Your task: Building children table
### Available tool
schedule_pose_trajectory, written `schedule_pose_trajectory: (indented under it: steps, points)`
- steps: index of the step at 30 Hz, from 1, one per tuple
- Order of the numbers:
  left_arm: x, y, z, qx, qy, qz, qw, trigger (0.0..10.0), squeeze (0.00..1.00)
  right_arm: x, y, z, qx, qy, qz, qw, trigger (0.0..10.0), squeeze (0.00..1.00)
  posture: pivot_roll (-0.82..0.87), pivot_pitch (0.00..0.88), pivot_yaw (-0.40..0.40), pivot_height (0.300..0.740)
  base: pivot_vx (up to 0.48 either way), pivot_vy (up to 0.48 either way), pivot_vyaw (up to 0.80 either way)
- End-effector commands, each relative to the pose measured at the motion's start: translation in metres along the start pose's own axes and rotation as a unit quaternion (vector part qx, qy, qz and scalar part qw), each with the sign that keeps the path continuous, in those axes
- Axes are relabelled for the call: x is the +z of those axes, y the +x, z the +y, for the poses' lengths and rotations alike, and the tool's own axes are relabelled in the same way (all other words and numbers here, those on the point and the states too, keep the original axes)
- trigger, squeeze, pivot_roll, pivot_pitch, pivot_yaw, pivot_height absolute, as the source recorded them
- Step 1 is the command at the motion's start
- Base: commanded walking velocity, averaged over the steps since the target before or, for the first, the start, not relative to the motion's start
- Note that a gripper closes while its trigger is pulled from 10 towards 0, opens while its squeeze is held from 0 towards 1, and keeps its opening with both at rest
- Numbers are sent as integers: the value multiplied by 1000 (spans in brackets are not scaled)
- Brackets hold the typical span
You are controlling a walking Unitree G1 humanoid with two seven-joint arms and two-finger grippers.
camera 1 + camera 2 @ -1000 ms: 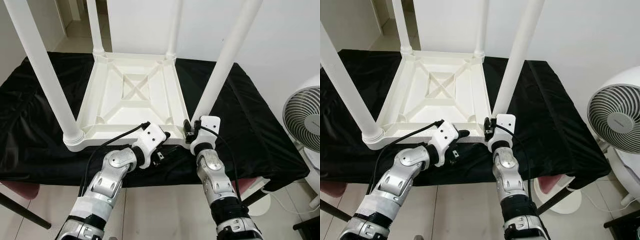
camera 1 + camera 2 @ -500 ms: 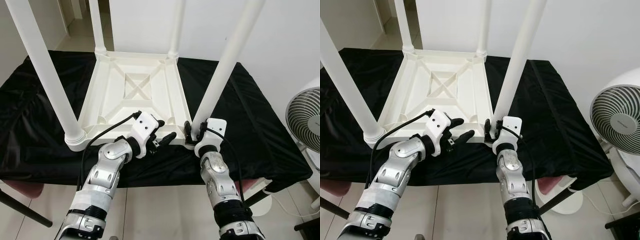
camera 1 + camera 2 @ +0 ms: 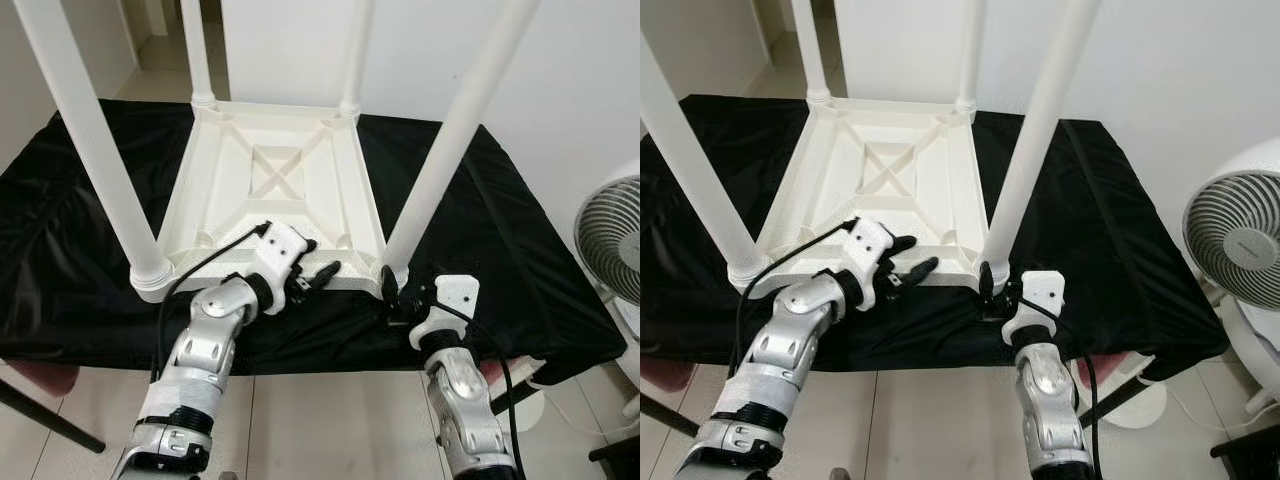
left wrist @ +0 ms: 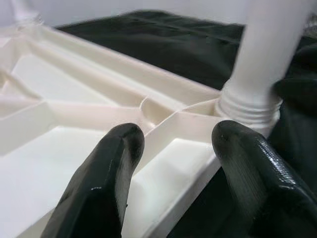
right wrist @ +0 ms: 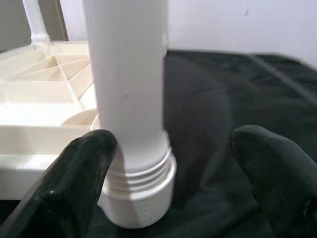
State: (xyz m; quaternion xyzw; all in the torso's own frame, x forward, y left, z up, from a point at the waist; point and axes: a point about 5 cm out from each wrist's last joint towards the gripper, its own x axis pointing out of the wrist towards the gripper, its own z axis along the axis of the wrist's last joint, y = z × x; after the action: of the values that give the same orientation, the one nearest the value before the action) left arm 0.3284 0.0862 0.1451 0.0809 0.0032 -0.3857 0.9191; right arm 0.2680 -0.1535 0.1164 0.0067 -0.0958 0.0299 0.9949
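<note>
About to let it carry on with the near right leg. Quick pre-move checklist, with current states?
1. Upturned table top flat on the black cloth: ok.
2. All four legs standing in their corners: ok.
3. Near right leg threaded fully home: cannot tell; some collar ridges show at its base.
4. Right gripper jaws open, leg between them, not clamped: ok.
5. Left gripper jaws open over the table top's near edge, holding nothing: ok.
6. Fan beside the table, apart from both arms: ok.

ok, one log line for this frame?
table: upside down, four legs fitted | left gripper: open over near rim | right gripper: open by near-right leg
</note>
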Motion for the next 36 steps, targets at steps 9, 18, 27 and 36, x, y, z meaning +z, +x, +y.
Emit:
schedule_pose_trajectory:
  steps: [9,18,27,36]
  points:
    - [-3,-1,47,292,-31,28,956,10000,0,12,-21,8,67,-7,-18,998,10000,0,49,27,-32,740,0,0,0]
    - [7,-5,70,365,-52,10,929,10000,0,34,-16,5,84,-20,-49,995,10000,0,40,38,-28,740,0,0,0]
    - [2,-18,80,427,-80,-14,901,10000,0,62,-3,3,73,-16,-95,993,10000,0,49,48,-41,740,0,0,0]
    - [4,-19,80,423,-75,-29,903,10000,0,63,-1,5,76,-11,-89,993,10000,0,60,51,-42,740,0,0,0]
